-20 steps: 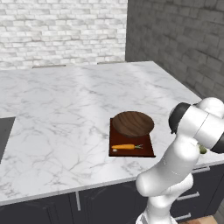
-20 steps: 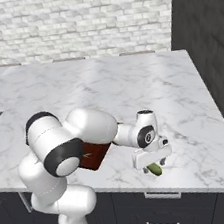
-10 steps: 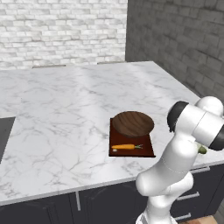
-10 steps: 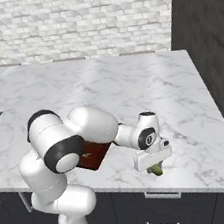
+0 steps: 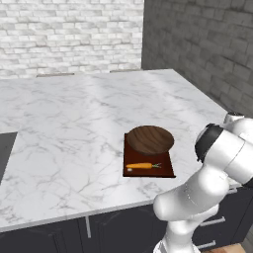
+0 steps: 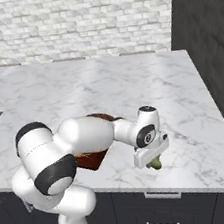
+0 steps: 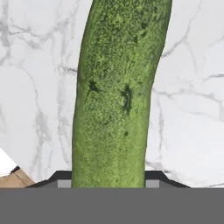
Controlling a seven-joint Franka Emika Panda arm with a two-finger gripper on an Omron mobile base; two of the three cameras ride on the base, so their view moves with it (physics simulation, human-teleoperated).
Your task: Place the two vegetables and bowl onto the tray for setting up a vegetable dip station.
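With both dark fingertips (image 7: 61,176) pressed against its sides, the slender dark green cucumber (image 7: 118,92) is pinched in the gripper (image 6: 154,162) above the white marble counter (image 5: 74,123). On the flat reddish-brown wooden tray (image 5: 168,169) rest the round dark wooden bowl (image 5: 149,140) and slim orange carrot (image 5: 141,166). The arm reaches low beside the tray, near the counter's front edge

Glossy white rounded arm (image 6: 87,135), dark joints.
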